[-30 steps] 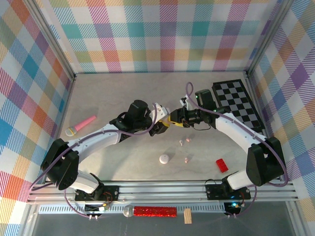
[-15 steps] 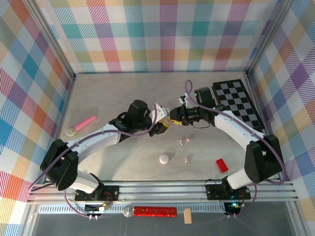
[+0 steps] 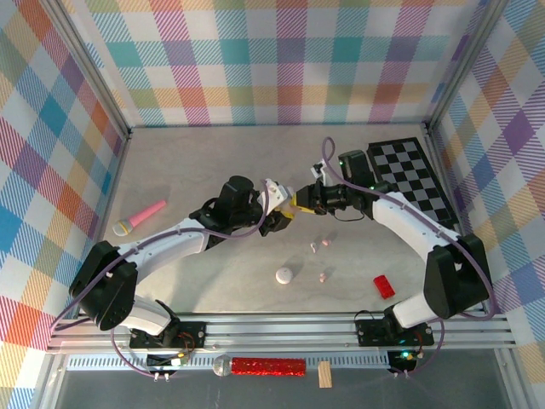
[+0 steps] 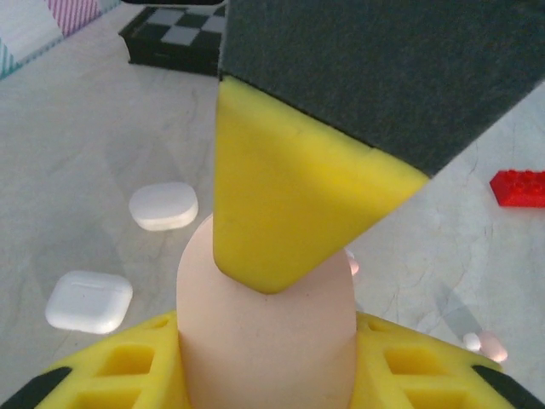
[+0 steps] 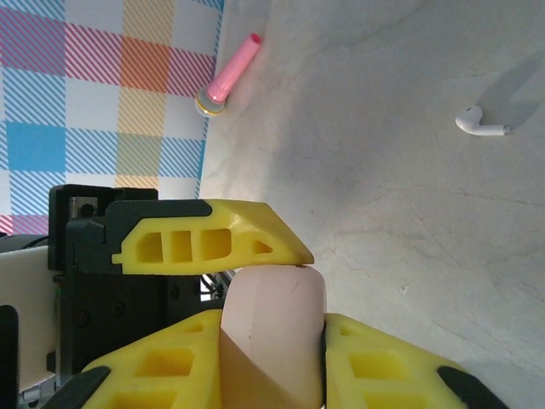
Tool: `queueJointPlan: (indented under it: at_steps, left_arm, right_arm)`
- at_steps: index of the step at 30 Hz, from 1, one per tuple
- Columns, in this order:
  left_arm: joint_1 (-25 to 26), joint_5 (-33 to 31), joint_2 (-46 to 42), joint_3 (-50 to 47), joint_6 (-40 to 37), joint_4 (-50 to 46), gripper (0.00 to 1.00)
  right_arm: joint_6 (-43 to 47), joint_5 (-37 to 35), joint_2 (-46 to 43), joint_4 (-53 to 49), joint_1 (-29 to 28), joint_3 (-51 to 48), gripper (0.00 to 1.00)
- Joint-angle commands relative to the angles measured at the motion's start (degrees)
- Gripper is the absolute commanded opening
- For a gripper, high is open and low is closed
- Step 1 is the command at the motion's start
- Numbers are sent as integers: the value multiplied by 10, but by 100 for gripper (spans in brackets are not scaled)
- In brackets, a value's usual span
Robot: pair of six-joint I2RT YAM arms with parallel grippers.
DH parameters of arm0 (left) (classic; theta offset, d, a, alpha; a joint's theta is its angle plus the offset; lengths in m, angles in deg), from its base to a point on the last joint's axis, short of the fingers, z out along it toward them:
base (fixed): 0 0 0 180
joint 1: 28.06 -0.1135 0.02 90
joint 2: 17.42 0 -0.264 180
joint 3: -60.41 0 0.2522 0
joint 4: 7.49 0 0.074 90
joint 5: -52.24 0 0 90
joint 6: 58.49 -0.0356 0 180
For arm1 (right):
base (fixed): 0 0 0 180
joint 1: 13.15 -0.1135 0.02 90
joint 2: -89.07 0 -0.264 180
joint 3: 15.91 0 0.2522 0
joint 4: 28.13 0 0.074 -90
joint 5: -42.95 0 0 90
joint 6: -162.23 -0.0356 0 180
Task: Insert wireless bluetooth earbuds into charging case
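Mid-tabletop [image 3: 187,170], the left gripper [image 3: 281,215] and right gripper [image 3: 304,201] are facing each other, both clamping narrowly on one pale pink case [image 5: 272,328]. Pink earbuds [image 3: 322,277] are lying loose nearer, between a white case [image 3: 283,274] and a red block [image 3: 385,285].

We get bright, even light from overhead, leaving only soft, short shadows on the pale table [image 3: 196,162] and no glare. Up close, the pink case [image 4: 264,341] looks slightly soft, and the far checkerboard [image 4: 183,34] blurs.
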Motion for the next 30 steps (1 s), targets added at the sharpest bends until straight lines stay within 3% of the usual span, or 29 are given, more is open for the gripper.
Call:
queueJointPlan:
  at_steps: [1, 4, 5, 12, 18, 20, 24, 30]
  left_arm:
    - [5, -15, -20, -23, 58, 109, 57]
    - [5, -48, -36, -75, 105, 249, 97]
    - [6, -61, -40, -94, 119, 304, 98]
    - [6, -76, -22, -149, 120, 527, 96]
    - [1, -19, 70, -140, 144, 694, 90]
    - [1, 11, 88, -118, 151, 687, 89]
    - [3, 33, 100, -100, 140, 688, 86]
    - [3, 60, 109, -76, 134, 689, 70]
  right_arm:
    - [-38, 36, -44, 56, 13, -14, 23]
    - [-76, 61, -65, 96, 32, -34, 23]
    - [-95, 73, -73, 119, 39, -44, 23]
    - [-306, 122, -110, 369, 76, -116, 21]
    - [-449, 135, -105, 533, 78, -139, 20]
    - [-509, 140, -91, 605, 78, -142, 19]
    - [-535, 150, -82, 622, 79, -138, 19]
    - [-567, 154, -71, 660, 78, -142, 18]
